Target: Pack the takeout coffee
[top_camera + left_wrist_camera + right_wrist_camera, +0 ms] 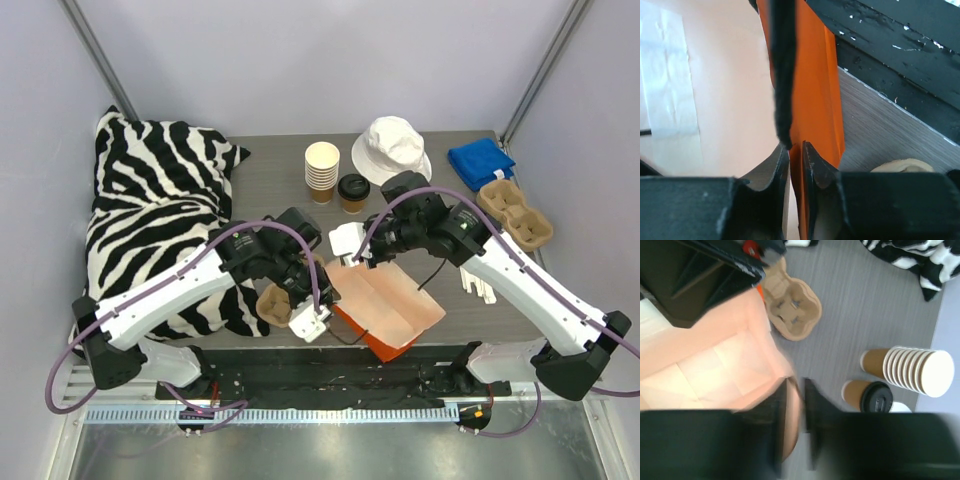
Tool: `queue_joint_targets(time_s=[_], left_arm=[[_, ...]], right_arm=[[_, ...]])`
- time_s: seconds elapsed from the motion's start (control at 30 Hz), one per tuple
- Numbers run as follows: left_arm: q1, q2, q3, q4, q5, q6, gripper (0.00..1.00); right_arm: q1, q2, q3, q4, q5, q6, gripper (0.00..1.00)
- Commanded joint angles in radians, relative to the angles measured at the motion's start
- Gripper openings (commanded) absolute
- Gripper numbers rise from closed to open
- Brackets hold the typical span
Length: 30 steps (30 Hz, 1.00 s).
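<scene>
Presently, by item.

Takeout coffee [352, 192]: lidded cup, upright near the middle of the far edge of the counter [270, 170], just beside the stack of lidless cups [321, 170]. It is untouched and well apart from both tools.

Paper bag [385, 305]: orange outside, peach inside, at the counter's near edge, mouth partly spread.

Left tool [796, 147]: nearly closed, pinching the bag's orange wall.

Right tool [797, 385]: narrowed on the opposite rim, with paper between the jaws.

Step in hand, as judged: spreading the bag's mouth. To do it well, draw the two rims apart evenly and gently, without tearing, until the opening is wider than the cup.

Not made out: the right wrist view is blurred, so the firmness of that pinch is unsure. The bag's bottom is hidden. A pulp carrier [792, 307] beside the bag sits half under the left arm.
</scene>
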<state>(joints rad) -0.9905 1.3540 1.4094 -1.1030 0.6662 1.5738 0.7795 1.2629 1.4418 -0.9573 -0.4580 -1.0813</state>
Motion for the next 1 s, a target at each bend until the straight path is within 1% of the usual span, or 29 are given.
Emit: queue_joint_targets(time_s=[0.0,0.03,0.07,0.1,0.13,0.17,0.2,0.23,0.27,0.3,0.33,0.4,0.43,0.5,0.53,0.6,0.63,0.7,0.73,0.77,0.8,0.83,0.87,0.9,0.93,0.97], left_arm=[[0.007,-0.071,-0.013,0.109,-0.011,-0.162,0.22],[0.019,-0.079,-0.015,0.129,-0.016,-0.199,0.26],[0.03,-0.088,-0.013,0.168,-0.013,-0.237,0.29],[0.041,-0.108,-0.012,0.187,-0.011,-0.329,0.32],[0.073,-0.119,-0.012,0.212,-0.011,-0.377,0.41],[0.09,-0.134,-0.012,0.276,-0.016,-0.444,0.44],[0.113,-0.148,-0.013,0.317,-0.019,-0.588,0.47],[0.168,-0.177,-0.016,0.363,-0.02,-0.688,0.55],[0.199,-0.187,-0.018,0.438,-0.022,-0.772,0.58],[0.234,-0.197,-0.018,0.466,-0.017,-0.847,0.6],[0.297,-0.213,-0.018,0.483,-0.002,-0.992,0.62],[0.351,-0.231,-0.024,0.506,-0.004,-1.11,0.64],[0.399,-0.252,-0.05,0.515,-0.005,-1.205,0.66],[0.443,-0.28,-0.087,0.532,-0.005,-1.276,0.67],[0.479,-0.298,-0.125,0.548,-0.02,-1.332,0.73],[0.513,-0.302,-0.154,0.537,-0.019,-1.345,0.77],[0.529,-0.291,-0.156,0.479,-0.019,-1.327,0.84],[0.529,-0.221,-0.145,0.412,-0.034,-1.214,0.85],[0.53,-0.186,-0.113,0.343,-0.043,-1.174,0.85],[0.53,-0.102,-0.09,0.318,-0.086,-1.119,0.84],[0.532,-0.057,-0.064,0.292,-0.099,-1.092,0.84],[0.538,-0.011,0.01,0.21,-0.094,-1.057,0.82],[0.541,0.046,0.052,0.162,-0.059,-0.966,0.82],[0.546,0.132,0.09,0.119,-0.044,-0.931,0.84],[0.546,0.178,0.155,0.061,-0.039,-0.899,0.86],[0.546,0.215,0.18,0.045,-0.033,-0.885,0.86]], right_arm=[[0.007,-0.034,0.063,-0.02,0.106,0.05,0.05],[0.007,-0.039,0.062,-0.015,0.136,0.07,0.01],[0.007,-0.043,0.063,-0.008,0.189,0.092,0.01],[0.007,-0.052,0.063,0.006,0.224,0.119,0.01],[0.007,-0.057,0.063,0.014,0.26,0.174,0.01],[0.006,-0.059,0.063,0.02,0.293,0.216,0.01],[0.006,-0.062,0.065,0.026,0.367,0.254,0.01],[0.006,-0.063,0.059,0.026,0.399,0.327,0.01],[0.006,-0.065,0.052,0.025,0.438,0.36,0.01],[0.003,-0.068,0.043,0.023,0.517,0.391,0.01],[0.0,-0.08,0.02,0.022,0.55,0.426,0.01],[-0.019,-0.094,-0.003,0.025,0.602,0.512,0.01],[-0.029,-0.105,-0.021,0.026,0.643,0.543,0.01],[-0.057,-0.115,-0.034,0.026,0.66,0.627,0.01],[-0.107,-0.125,-0.037,0.029,0.65,0.648,0.01],[-0.176,-0.123,-0.029,0.037,0.622,0.714,0.01],[-0.247,-0.12,-0.017,0.037,0.59,0.737,0.01],[-0.313,-0.108,-0.006,0.031,0.552,0.782,0.01],[-0.35,-0.106,-0.003,0.028,0.53,0.791,0.01],[-0.358,-0.105,-0.003,0.025,0.519,0.802,0.01],[-0.364,-0.103,-0.003,0.023,0.516,0.822,0.01],[-0.367,-0.105,-0.006,0.019,0.51,0.833,0.01],[-0.374,-0.105,-0.009,0.017,0.501,0.845,0.01],[-0.378,-0.112,-0.014,0.017,0.493,0.854,0.01],[-0.379,-0.115,-0.029,0.015,0.486,0.857,0.01],[-0.384,-0.12,-0.037,0.015,0.481,0.859,0.01]])
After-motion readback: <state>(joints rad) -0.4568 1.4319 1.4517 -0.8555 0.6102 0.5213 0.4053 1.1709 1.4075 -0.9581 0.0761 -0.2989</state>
